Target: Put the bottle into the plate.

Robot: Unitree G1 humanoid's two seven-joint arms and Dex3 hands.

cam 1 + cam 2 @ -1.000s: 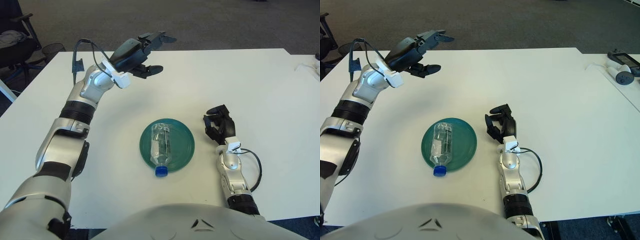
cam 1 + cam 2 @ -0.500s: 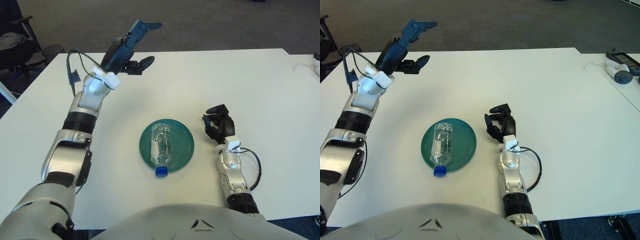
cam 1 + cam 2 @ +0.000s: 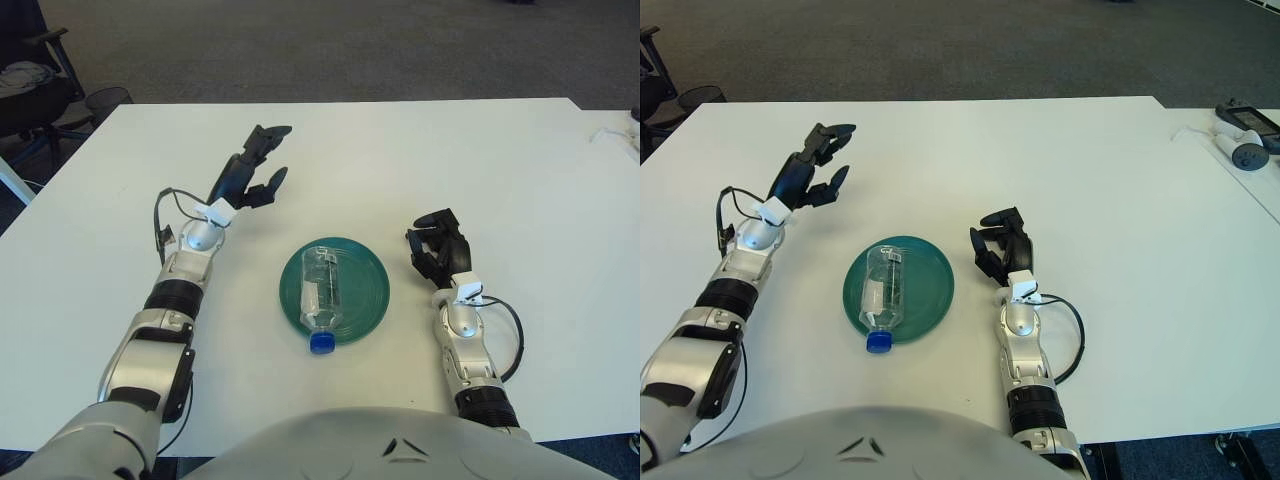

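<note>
A clear plastic bottle (image 3: 323,294) with a blue cap (image 3: 321,343) lies on its side in the round green plate (image 3: 368,283) at the middle front of the white table; the cap end sticks out over the plate's near rim. My left hand (image 3: 252,166) is well above the table to the upper left of the plate, fingers spread, holding nothing. My right hand (image 3: 440,248) rests on the table just right of the plate, fingers loosely curled, empty. The plate also shows in the right eye view (image 3: 930,285).
The white table (image 3: 520,180) extends wide on all sides. Small grey devices (image 3: 1243,135) lie at the far right edge. An office chair (image 3: 30,90) stands on the floor beyond the table's left corner.
My left arm has come down and drawn back toward me from a raised pose over the far left of the table. The bottle, plate and right hand have not moved.
</note>
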